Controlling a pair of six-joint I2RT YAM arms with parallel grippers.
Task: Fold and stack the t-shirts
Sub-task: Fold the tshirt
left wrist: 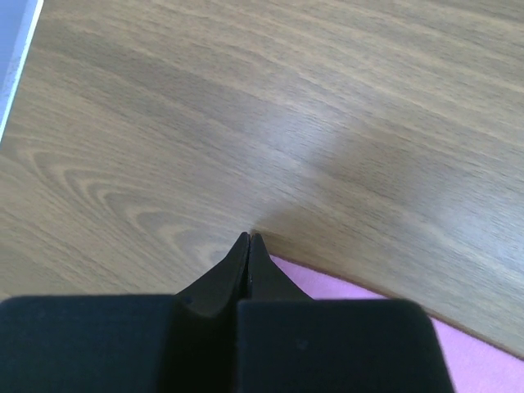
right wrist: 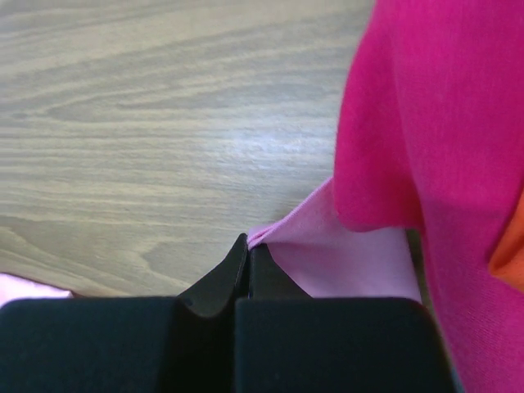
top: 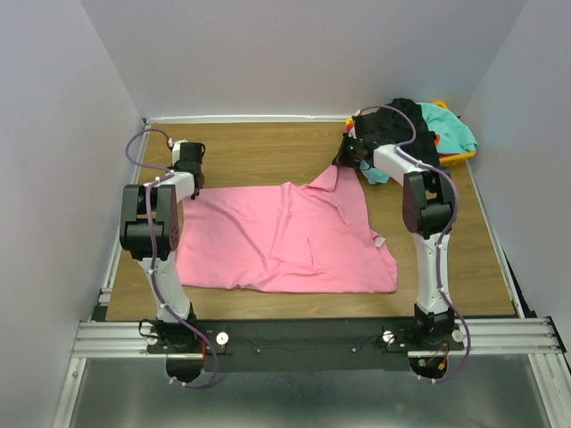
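A pink t-shirt (top: 285, 241) lies spread mid-frame on the wooden table (top: 259, 147); the right gripper (right wrist: 248, 243), upper right beside heaped shirts (top: 437, 125), pinches its corner, while the left gripper (left wrist: 249, 239), fingers together, sits at its upper-left edge

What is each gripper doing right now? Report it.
Left gripper: closed at the pink shirt, hold unclear.
Right gripper: closed on the pink shirt's corner.

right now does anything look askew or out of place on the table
Yes. The pink t-shirt lies crooked and wrinkled, its far right corner drawn to a peak where the right gripper is shut on it. Beside it, a heap of shirts spills over the yellow bin in the far right corner.
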